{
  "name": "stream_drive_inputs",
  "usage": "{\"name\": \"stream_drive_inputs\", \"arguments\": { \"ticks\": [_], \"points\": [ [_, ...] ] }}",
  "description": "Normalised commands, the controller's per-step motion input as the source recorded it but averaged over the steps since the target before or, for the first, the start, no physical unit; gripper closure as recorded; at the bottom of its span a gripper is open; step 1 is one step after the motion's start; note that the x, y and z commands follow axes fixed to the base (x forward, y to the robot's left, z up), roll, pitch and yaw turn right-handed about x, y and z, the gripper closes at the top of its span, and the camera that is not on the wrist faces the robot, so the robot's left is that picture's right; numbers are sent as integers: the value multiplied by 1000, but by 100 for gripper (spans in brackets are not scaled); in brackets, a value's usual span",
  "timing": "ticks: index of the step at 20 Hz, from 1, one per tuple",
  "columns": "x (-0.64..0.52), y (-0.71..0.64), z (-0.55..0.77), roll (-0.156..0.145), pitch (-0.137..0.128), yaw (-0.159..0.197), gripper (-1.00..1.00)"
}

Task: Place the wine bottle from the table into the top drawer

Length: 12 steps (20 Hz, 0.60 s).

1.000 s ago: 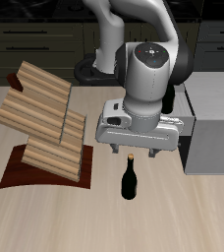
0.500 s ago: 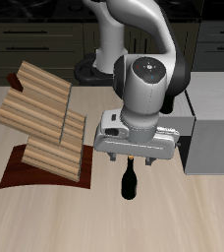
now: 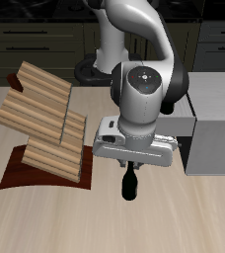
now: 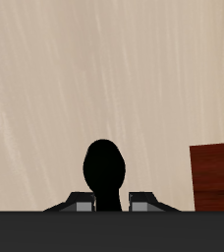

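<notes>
While upright on table [image 3: 184, 222], wine bottle [image 3: 129, 183] | claw [image 3: 133, 164] straddles neck, grip unclear | rack [image 3: 47, 119] beside

stacked slanted wooden-slab rack [image 3: 43, 119] sitting on a dark red base [image 3: 21, 176], toward the side away from the grey cabinet [image 3: 215, 124]; dark cabinet fronts [image 3: 45, 44] running behind. the red base's corner [image 4: 215, 175] showing in the wrist view.

Dark cabinets [image 3: 26, 40] behind, dim.
</notes>
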Motion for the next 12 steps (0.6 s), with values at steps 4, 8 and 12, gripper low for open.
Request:
{"name": "stream_drive_inputs", "arguments": {
  "ticks": [4, 8, 12],
  "points": [
    [-94, 59, -42, 20, 31, -50, 100],
    [-106, 89, 228, 27, -35, 5, 100],
    [-63, -4, 347, 2, -49, 13, 100]
  ]
}}
